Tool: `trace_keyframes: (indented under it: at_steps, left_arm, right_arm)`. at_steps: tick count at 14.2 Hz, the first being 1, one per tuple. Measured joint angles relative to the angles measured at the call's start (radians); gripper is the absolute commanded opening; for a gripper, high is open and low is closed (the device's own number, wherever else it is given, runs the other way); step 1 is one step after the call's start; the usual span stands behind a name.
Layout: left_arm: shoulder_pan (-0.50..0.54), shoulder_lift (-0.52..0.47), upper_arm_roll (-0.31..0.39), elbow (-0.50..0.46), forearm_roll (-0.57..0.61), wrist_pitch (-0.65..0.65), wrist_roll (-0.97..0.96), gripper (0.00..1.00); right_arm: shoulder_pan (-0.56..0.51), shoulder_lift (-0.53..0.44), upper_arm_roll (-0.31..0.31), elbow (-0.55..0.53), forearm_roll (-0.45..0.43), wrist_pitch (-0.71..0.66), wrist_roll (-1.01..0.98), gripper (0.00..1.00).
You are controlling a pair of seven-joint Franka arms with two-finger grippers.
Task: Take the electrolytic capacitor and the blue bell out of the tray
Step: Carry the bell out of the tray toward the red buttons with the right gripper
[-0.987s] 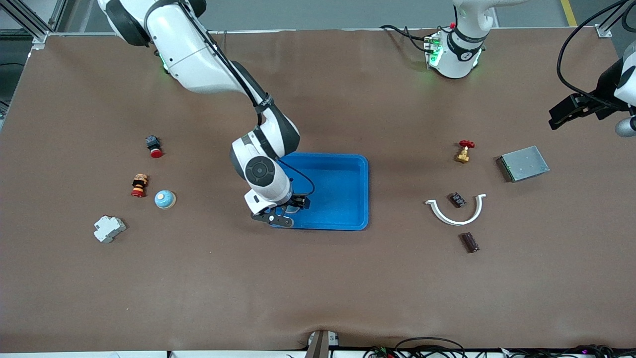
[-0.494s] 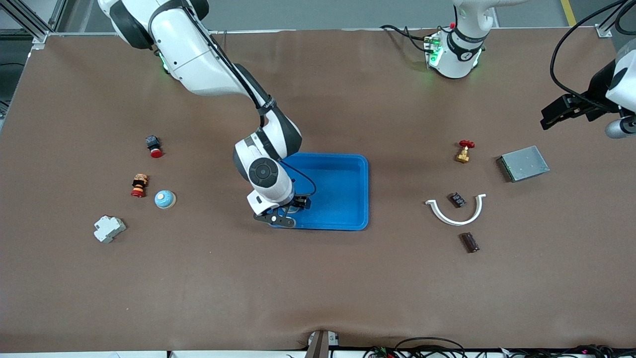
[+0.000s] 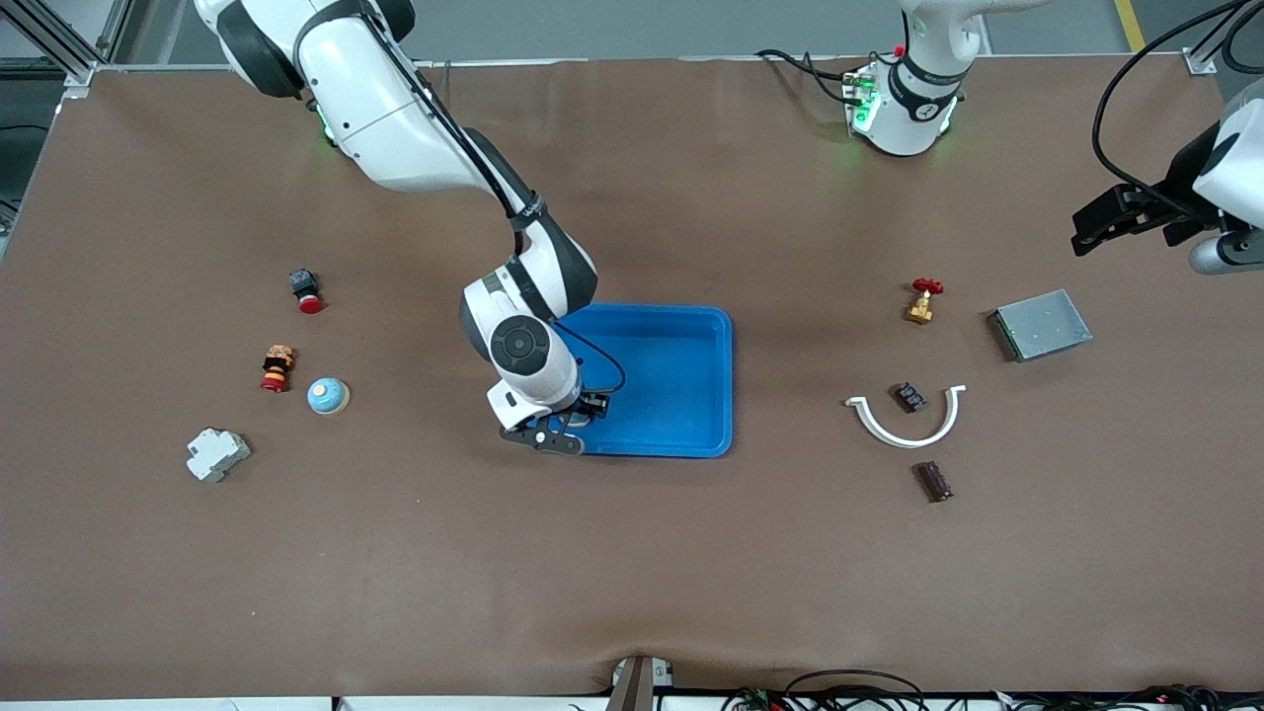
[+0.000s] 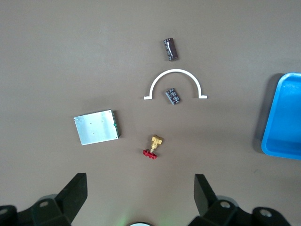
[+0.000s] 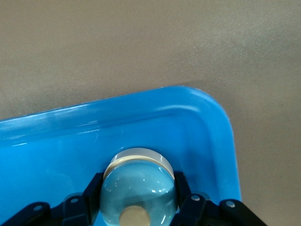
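Observation:
A light blue dome bell (image 5: 138, 188) with a tan button sits in a corner of the blue tray (image 3: 681, 375), at the tray's right-arm end and toward the front camera. My right gripper (image 3: 581, 412) is down in the tray (image 5: 197, 122), its fingers (image 5: 184, 188) pressed against both sides of this bell. A second bell (image 3: 327, 395) stands on the table toward the right arm's end. The capacitor (image 3: 933, 481), a dark cylinder, lies on the table toward the left arm's end; the left wrist view shows the capacitor (image 4: 170, 49) too. My left gripper (image 3: 1098, 227) hangs open and empty above that end.
A white arc (image 3: 905, 423) with a small black part (image 3: 909, 397) inside it lies beside the capacitor. A red-handled brass valve (image 3: 922, 300) and a metal box (image 3: 1041, 324) lie farther from the camera. Two red push buttons (image 3: 306, 290) (image 3: 276, 368) and a grey block (image 3: 216, 453) surround the second bell.
My right gripper's fingers have closed onto the bell in the tray. The left gripper has drifted slightly toward the table's middle.

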Motion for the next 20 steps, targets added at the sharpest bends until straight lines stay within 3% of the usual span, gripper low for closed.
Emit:
trace_keyframes:
  at_steps: [3, 6, 8, 11, 15, 20]
  left_arm:
    - [0.001, 0.000, 0.000, 0.001, 0.000, 0.008, 0.000, 1.00]
    - [0.001, -0.002, 0.001, 0.002, 0.000, 0.008, 0.000, 1.00]
    - [0.002, -0.001, 0.001, 0.002, 0.000, 0.008, 0.000, 1.00]
    - [0.003, -0.001, 0.001, 0.002, -0.001, 0.008, 0.000, 1.00]
    - [0.002, -0.002, 0.002, 0.009, -0.028, 0.008, 0.000, 1.00]
    - [0.003, 0.005, 0.002, 0.009, -0.028, 0.011, 0.000, 1.00]
  right_arm:
    - [-0.001, -0.003, -0.002, 0.031, 0.000, -0.055, 0.000, 0.02]
    - [-0.008, -0.020, -0.011, 0.148, -0.001, -0.316, -0.005, 0.02]
    - [-0.039, -0.064, -0.015, 0.207, -0.002, -0.445, -0.072, 0.02]
    - [-0.134, -0.180, -0.018, 0.182, -0.002, -0.523, -0.241, 0.00]
    - [-0.253, -0.372, -0.020, -0.028, -0.019, -0.485, -0.433, 0.00]
    - [-0.392, -0.584, -0.021, -0.489, -0.044, -0.124, -0.700, 0.00]
